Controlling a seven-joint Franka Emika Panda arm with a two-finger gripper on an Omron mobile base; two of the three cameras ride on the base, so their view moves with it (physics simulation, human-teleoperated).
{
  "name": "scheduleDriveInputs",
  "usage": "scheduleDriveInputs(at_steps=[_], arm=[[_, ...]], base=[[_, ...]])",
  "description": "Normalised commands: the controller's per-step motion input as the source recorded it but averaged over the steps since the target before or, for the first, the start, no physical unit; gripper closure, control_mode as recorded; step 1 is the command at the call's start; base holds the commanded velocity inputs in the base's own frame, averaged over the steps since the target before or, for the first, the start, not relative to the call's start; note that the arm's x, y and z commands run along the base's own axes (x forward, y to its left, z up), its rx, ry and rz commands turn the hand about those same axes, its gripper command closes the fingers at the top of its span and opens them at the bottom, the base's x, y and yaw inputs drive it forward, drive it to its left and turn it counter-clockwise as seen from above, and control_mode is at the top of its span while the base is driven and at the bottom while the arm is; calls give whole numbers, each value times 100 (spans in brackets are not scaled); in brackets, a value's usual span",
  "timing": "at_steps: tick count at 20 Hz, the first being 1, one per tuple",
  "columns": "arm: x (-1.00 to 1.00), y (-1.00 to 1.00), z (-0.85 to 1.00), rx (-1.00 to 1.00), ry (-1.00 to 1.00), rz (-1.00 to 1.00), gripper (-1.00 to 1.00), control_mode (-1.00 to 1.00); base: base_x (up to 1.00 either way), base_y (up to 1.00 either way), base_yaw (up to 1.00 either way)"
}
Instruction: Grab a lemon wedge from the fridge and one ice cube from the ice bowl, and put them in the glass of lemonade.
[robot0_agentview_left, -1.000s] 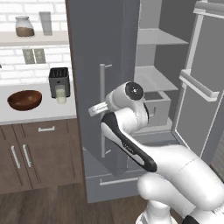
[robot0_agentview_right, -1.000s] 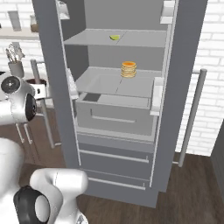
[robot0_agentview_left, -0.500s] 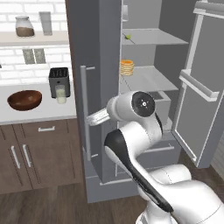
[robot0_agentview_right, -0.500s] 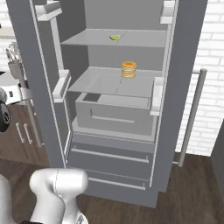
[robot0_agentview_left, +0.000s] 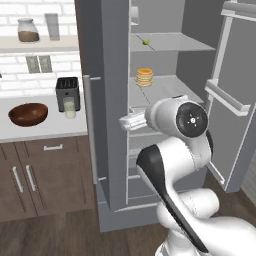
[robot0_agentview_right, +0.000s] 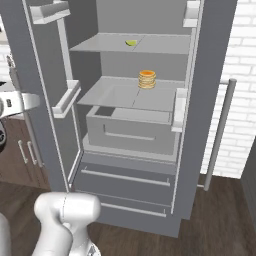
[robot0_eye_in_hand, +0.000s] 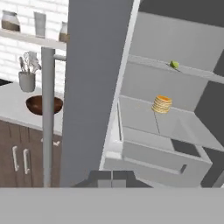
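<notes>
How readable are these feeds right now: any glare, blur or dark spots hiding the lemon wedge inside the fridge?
Left base view: flat, even light, no glare; the lemon wedge is a soft speck on the upper shelf. Right base view: the clearest look at the wedge, with mild shading inside the fridge. Hand view: slightly soft, the open door blocks the middle, yet the wedge shows.

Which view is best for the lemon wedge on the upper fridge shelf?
Right base view: the lemon wedge sits unobstructed on the upper shelf of the fridge, seen head-on. Left base view shows it small, near the door edge. Hand view shows it as a small green speck.
</notes>
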Motion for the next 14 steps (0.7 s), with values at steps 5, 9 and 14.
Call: scheduleDriveInputs(at_steps=[5, 9, 14], arm=[[26, -80, 13, 12, 1, -7, 100, -100], [77, -76, 1, 14, 16, 1, 100, -100], [100, -43, 0, 20, 26, 15, 100, -100]], base=[[0, 0, 0], [0, 0, 0], [0, 0, 0]])
